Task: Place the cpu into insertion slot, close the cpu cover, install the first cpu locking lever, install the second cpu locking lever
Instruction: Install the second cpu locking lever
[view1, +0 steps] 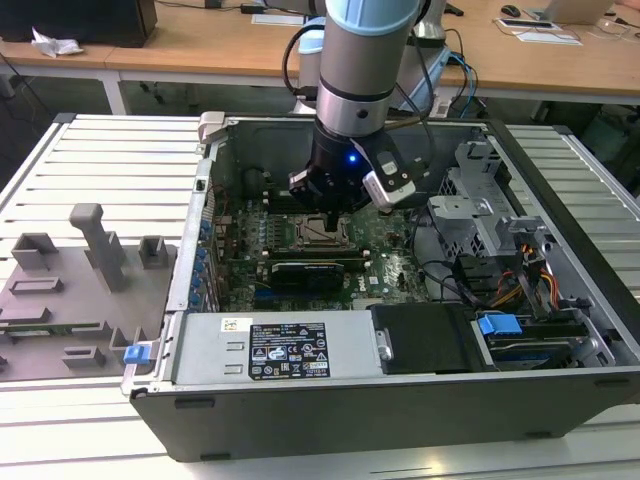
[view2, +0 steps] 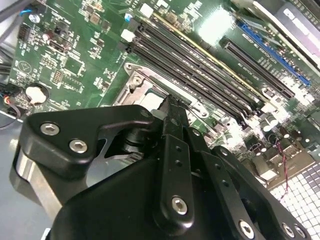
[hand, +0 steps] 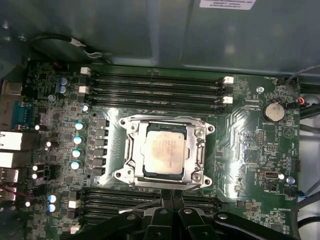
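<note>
Gripper (hand: 171, 200) fingers pressed together, empty, just beside socket edge. Cpu (hand: 164, 151) seated in insertion slot (hand: 131, 145) w/ cpu cover (hand: 162, 121) down.

Cpu (hand: 165, 150) sits in insertion slot (hand: 131, 150), w/ memory slots (hand: 155, 85) on two opposite sides.

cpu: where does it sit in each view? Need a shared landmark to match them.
Exterior view: cpu in the case, just under the pincer.
First wrist view: cpu framed by the cpu cover.
Second wrist view: a corner of the cpu above the pincer body.
Shared landmark: long memory slots beside the socket.
</note>
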